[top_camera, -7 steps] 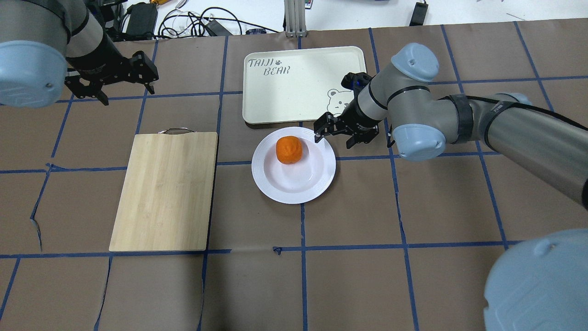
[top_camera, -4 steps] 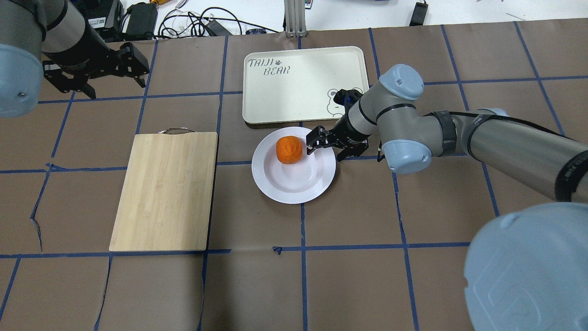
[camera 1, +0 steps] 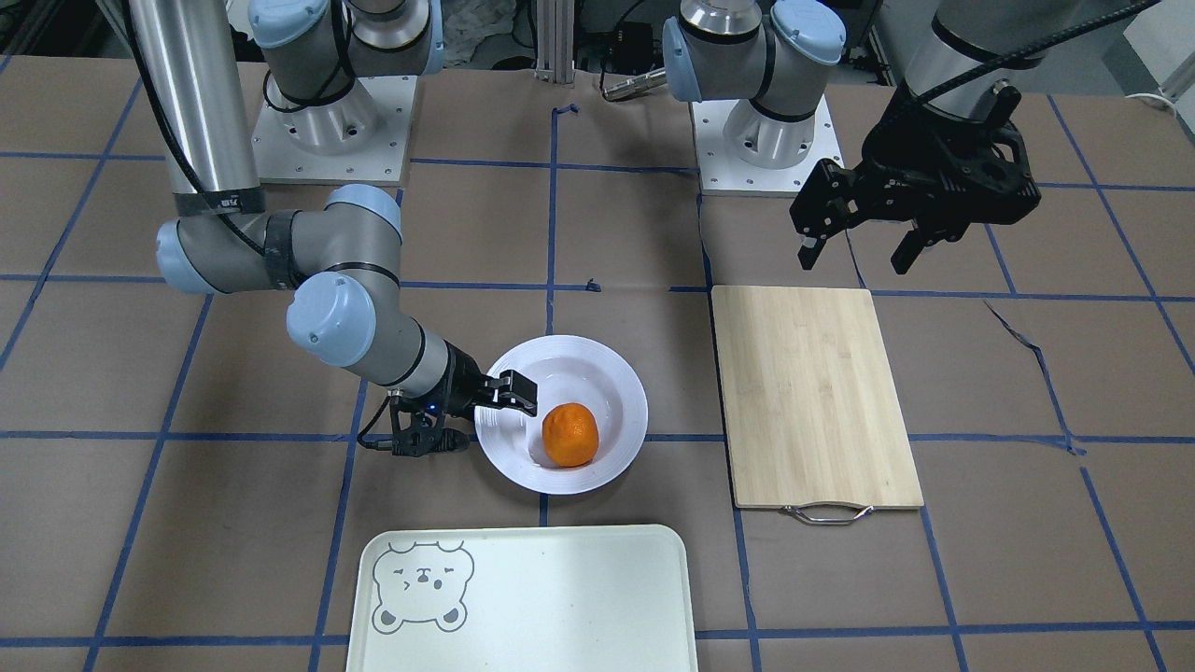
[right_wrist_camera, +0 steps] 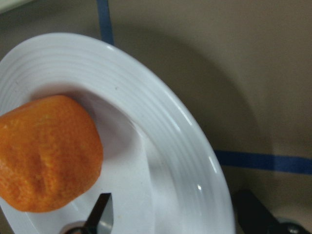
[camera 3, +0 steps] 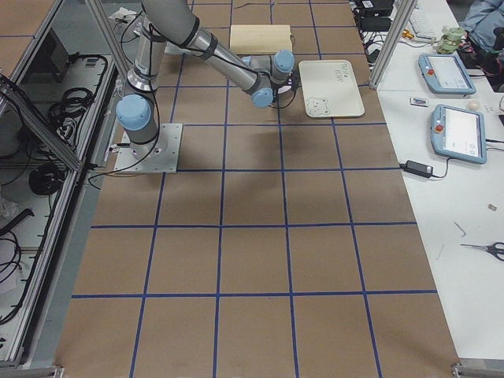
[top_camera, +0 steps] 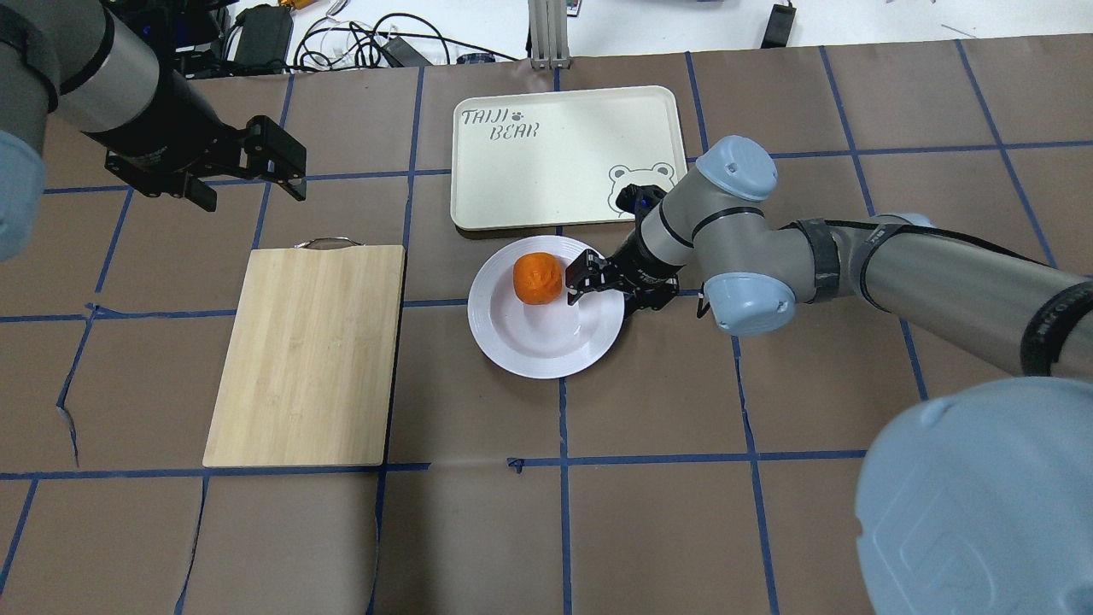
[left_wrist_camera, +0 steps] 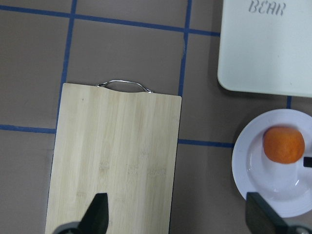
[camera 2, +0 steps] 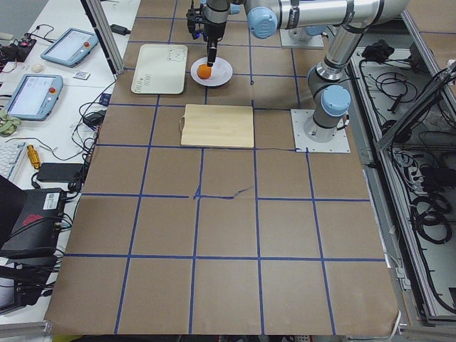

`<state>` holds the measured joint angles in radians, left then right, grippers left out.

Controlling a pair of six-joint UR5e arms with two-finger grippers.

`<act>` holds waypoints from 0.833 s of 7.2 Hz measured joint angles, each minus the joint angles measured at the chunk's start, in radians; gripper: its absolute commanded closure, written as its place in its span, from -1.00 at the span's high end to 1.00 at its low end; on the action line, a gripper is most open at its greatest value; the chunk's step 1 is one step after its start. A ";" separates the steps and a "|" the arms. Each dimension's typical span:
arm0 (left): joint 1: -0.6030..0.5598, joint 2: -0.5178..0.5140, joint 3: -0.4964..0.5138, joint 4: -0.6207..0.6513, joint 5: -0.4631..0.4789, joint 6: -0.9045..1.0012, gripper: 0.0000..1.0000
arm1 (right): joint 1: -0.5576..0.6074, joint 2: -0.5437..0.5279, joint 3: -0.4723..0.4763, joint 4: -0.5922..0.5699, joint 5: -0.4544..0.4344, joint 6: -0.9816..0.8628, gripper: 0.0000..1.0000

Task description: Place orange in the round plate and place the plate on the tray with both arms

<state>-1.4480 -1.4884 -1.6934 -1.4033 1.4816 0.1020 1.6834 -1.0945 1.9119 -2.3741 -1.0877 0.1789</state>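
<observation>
The orange [top_camera: 538, 278] lies in the round plate [top_camera: 521, 363], on the side nearest the tray [top_camera: 564, 154]; the plate stands on the table just in front of that tray. My right gripper [top_camera: 608, 295] is open and low at the plate's right rim. In the right wrist view one finger [right_wrist_camera: 100, 212] hangs over the plate's [right_wrist_camera: 161, 126] inside beside the orange [right_wrist_camera: 48, 151], the other outside the rim. My left gripper [top_camera: 252, 190] hangs open and empty above the table, roughly over the cutting board.
A bamboo cutting board [top_camera: 307, 354] with a metal handle lies left of the plate. Cables and power bricks [top_camera: 341, 43] lie past the table's far edge. Brown paper with blue tape lines covers the table [top_camera: 649, 512].
My right gripper has come down and toward the plate, from beside the tray's corner to straddling the plate's rim. The left gripper has shifted slightly and stays open.
</observation>
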 measured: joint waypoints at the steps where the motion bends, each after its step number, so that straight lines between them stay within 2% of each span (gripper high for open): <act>1: -0.002 0.005 -0.008 -0.018 -0.001 0.015 1.00 | 0.005 0.000 0.002 0.000 -0.001 0.001 -0.21; 2: -0.011 0.008 -0.020 -0.027 0.001 0.020 1.00 | 0.010 0.001 0.002 0.001 -0.001 0.002 -0.78; 3: -0.033 0.002 -0.033 -0.031 0.022 0.023 1.00 | 0.017 0.001 0.002 0.003 -0.002 0.007 -1.00; 6: -0.072 0.003 -0.042 -0.025 0.092 0.023 1.00 | 0.029 -0.005 -0.004 0.004 -0.009 0.044 -1.00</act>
<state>-1.5197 -1.4853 -1.7351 -1.4286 1.5737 0.1254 1.7127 -1.0995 1.9076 -2.3701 -1.0965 0.2232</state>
